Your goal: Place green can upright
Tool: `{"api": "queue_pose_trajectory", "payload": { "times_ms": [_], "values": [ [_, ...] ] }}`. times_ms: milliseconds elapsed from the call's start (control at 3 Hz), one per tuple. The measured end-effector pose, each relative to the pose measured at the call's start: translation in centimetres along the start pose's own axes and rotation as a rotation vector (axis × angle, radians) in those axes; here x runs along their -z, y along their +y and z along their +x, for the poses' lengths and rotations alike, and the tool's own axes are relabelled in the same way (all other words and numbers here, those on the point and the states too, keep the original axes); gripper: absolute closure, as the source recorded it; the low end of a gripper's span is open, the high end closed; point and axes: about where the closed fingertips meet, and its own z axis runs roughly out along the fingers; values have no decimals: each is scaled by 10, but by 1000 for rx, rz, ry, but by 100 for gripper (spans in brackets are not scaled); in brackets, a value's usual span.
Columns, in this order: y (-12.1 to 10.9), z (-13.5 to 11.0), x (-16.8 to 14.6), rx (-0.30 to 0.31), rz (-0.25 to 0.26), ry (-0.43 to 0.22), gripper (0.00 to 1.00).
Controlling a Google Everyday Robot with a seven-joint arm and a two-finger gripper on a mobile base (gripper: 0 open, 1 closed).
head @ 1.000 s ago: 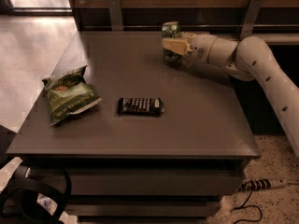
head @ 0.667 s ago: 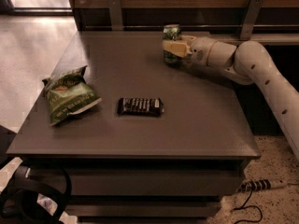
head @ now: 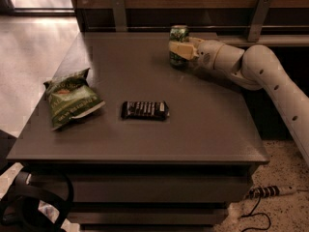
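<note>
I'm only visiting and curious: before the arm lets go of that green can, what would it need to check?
1. green can standing upright: ok.
2. gripper at the table's far side, closed on the can: ok.
3. Can's base resting on the table: cannot tell.
4. chip bag and candy bar well apart from the can: ok.
5. Flat tabletop under the can: ok.

One small dark green cylindrical metal drink can (head: pixel 179 34), one flat crinkled green chip bag (head: pixel 72 100) and one dark rectangular wrapped candy bar (head: pixel 145 109): three items on one grey desk (head: pixel 203 129); one cream pincer (head: pixel 177 50) at the can, far side
</note>
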Motion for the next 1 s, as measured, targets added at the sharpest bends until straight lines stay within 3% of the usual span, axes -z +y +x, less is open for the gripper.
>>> {"api": "queue_pose_trajectory", "payload": {
  "times_ms": [333, 1000],
  "values": [
    [0, -2, 0, 0, 0, 0, 82],
    [1, -2, 0, 0, -1, 0, 35]
  ]
}}
